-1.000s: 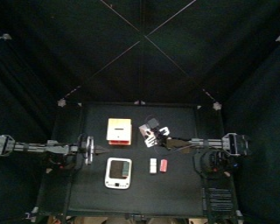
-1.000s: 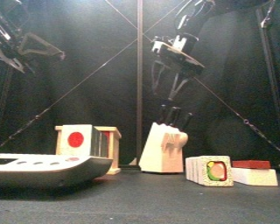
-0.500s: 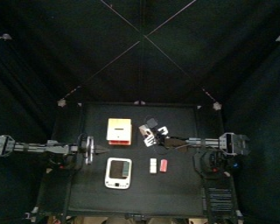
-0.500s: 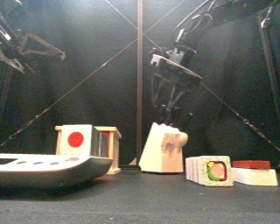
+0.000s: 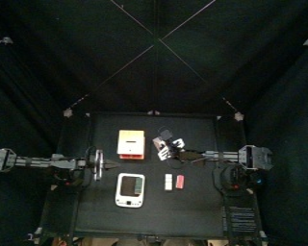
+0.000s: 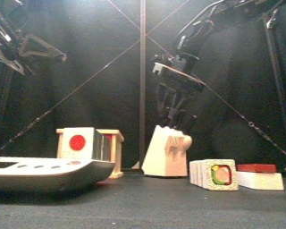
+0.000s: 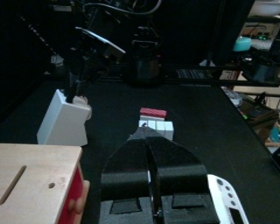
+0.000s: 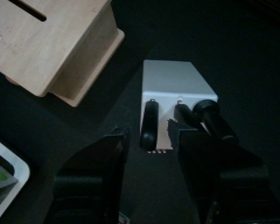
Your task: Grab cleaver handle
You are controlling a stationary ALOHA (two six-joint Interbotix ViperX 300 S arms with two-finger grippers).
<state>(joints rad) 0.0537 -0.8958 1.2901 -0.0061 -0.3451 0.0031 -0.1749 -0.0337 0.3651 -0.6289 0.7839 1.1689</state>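
We find the cleaver handle among the black handles that stick up out of the pale knife block. In the right wrist view it is the long, slim handle lying in the gap between the right gripper's two jaws. Two more black handles stand just beside it in the same block, a short one and a thicker one. The thicker one sits next to the outer side of one jaw.

From the front we see the right gripper pointing down from above. Its tips are level with the tops of the handles, over the middle of the table. Its jaws stand well apart, wider than the slim handle, and we cannot tell whether either jaw touches it. Nothing is clamped.

The block holds only these knives. To its side stands a wooden box with a red drawer in its face and a slot in its top; we cannot see what is inside it. Nearer the front edge lies a white device with a flat screen. On the other side of the block stand a sushi roll and a white piece with a red top, with a small gap between them.

The left gripper hangs raised at its own side of the table, jaws pressed together and holding nothing.
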